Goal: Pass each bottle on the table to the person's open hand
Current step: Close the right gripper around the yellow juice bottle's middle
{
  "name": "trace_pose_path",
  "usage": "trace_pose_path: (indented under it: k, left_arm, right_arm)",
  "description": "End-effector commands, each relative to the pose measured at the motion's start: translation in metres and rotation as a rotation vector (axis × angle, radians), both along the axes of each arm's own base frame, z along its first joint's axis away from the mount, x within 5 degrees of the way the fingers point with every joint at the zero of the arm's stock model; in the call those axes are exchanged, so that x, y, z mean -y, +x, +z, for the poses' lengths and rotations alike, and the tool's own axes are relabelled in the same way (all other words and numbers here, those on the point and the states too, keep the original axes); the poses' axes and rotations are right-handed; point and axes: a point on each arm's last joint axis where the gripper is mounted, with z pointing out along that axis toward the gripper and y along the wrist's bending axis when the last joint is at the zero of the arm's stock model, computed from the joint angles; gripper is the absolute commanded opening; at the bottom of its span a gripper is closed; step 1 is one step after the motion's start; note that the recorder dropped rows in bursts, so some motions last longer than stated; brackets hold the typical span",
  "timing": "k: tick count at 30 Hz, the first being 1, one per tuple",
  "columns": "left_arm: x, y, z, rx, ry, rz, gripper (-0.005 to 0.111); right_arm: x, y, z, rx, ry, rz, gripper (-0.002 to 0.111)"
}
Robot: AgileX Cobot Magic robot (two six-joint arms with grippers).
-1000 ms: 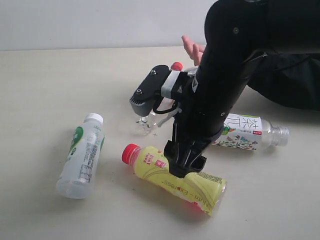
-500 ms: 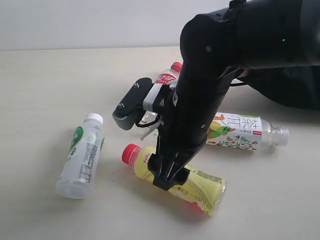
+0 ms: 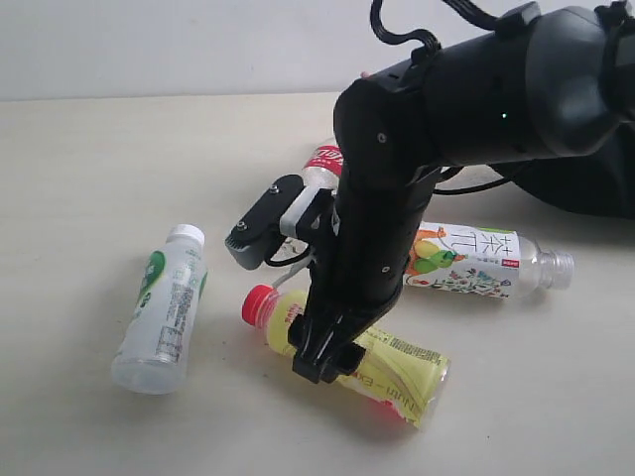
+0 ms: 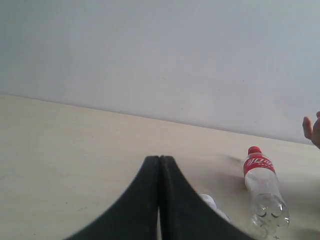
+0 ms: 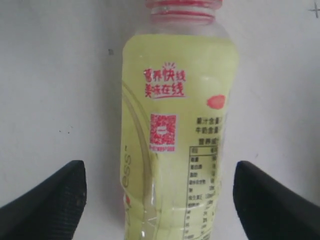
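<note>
Cream table (image 3: 89, 149); right wrist view shows right gripper (image 5: 159, 172) fingers spread astride the lying yellow-labelled bottle (image 5: 175, 125). Left wrist view shows left gripper (image 4: 159, 162) fingers pressed together, plus the person's hand (image 4: 314, 129).

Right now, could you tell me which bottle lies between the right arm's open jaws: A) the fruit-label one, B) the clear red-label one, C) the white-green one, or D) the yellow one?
D: the right wrist view shows the yellow bottle between the right arm's spread jaws, with a gap on each side.
</note>
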Motion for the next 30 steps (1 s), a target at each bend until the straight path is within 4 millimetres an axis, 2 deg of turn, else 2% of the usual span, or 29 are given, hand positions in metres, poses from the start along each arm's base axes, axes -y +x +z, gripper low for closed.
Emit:
trace_pose_path:
  k: [1, 8, 18, 30]
  left_arm:
    - [0.000, 0.000, 0.001, 0.010, 0.004, -0.004, 0.000]
    - [0.000, 0.000, 0.001, 0.010, 0.004, -0.004, 0.000]
    - [0.000, 0.000, 0.001, 0.010, 0.004, -0.004, 0.000]
    - [0.000, 0.000, 0.001, 0.010, 0.004, -0.004, 0.000]
  right_arm:
    - [0.004, 0.006, -0.001, 0.066, -0.057, 0.065, 0.076]
    - [0.004, 0.006, -0.007, 0.056, -0.079, 0.115, 0.076]
    - [-0.003, 0.012, -0.032, 0.051, -0.083, 0.113, 0.076]
    - [-0.005, 0.014, -0.046, 0.042, -0.082, 0.108, 0.076]
